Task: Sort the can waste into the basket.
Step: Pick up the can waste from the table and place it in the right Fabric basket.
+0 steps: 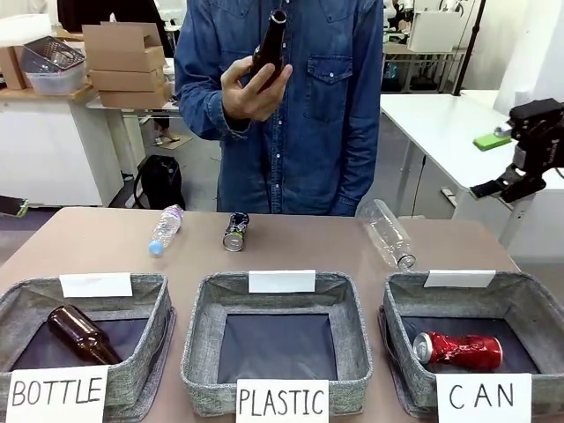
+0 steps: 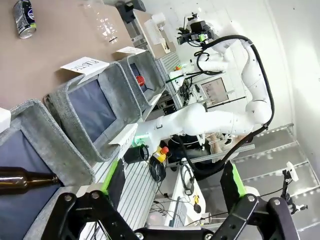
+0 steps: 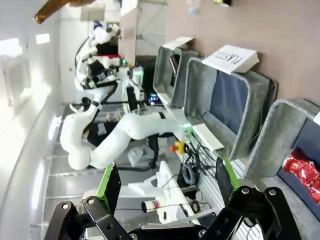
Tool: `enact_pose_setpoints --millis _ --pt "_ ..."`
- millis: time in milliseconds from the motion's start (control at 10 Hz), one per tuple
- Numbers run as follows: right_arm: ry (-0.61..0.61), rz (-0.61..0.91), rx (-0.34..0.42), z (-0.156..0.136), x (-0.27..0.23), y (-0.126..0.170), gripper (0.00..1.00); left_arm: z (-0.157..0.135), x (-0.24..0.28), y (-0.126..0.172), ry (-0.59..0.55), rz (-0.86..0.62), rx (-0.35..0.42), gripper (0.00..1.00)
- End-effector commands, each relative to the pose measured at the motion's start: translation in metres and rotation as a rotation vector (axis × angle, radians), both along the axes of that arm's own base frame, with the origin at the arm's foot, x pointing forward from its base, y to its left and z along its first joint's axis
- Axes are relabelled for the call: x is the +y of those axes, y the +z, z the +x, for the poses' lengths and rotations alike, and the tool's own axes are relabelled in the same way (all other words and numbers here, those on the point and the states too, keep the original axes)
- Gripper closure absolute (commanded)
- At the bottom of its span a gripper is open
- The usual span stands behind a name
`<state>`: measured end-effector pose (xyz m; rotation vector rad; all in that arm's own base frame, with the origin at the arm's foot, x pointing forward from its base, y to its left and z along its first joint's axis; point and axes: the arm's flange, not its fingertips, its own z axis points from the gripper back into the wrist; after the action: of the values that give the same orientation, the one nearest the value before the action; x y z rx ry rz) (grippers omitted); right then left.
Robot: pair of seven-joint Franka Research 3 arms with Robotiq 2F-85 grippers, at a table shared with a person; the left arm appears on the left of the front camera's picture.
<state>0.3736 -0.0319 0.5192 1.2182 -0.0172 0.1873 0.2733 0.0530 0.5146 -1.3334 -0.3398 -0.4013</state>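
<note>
Judging across the table (image 1: pixel 79 251), the first risk is at the left. The small clear bottle (image 1: pixel 165 227) lies near the dark can (image 1: pixel 235 232), so a wide approach could knock it or grab the wrong thing. The can seems to lie on its side, and it may roll or slip if fingers close across its round wall. In the middle, the person holds a brown bottle (image 1: pixel 267 48) above that same patch, so a reach there could meet the person's arm. Carrying the can rightward takes it past the PLASTIC basket (image 1: pixel 204 322) and the larger clear bottle (image 1: pixel 388 233), where an early release would land it in the wrong place. The CAN basket (image 1: pixel 539 308) at the right holds the red can (image 1: pixel 458 350).

The left hand (image 2: pixel 172 177) has its fingers spread with nothing between them. It hangs on the robot's side by the BOTTLE basket (image 1: pixel 159 317), with the dark can well apart across the table. The right hand (image 3: pixel 166 179) is likewise spread and empty. It is raised off the table's right side, far from the dark can and nearer the CAN basket
</note>
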Motion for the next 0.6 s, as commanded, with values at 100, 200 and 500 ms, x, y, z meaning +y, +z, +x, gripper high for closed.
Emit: enact_pose_setpoints --millis 100,200,500 --pt "0.025 -0.009 -0.028 -0.001 -0.007 0.002 0.00 -0.001 0.002 0.000 -0.011 0.001 -0.012 0.00" --pt "0.025 -0.009 -0.028 -0.001 -0.007 0.002 0.00 -0.001 0.002 0.000 -0.011 0.001 -0.012 0.00" --pt "0.025 -0.009 -0.028 -0.001 -0.007 0.002 0.00 -0.027 0.004 0.019 0.019 0.247 -0.036 0.00"
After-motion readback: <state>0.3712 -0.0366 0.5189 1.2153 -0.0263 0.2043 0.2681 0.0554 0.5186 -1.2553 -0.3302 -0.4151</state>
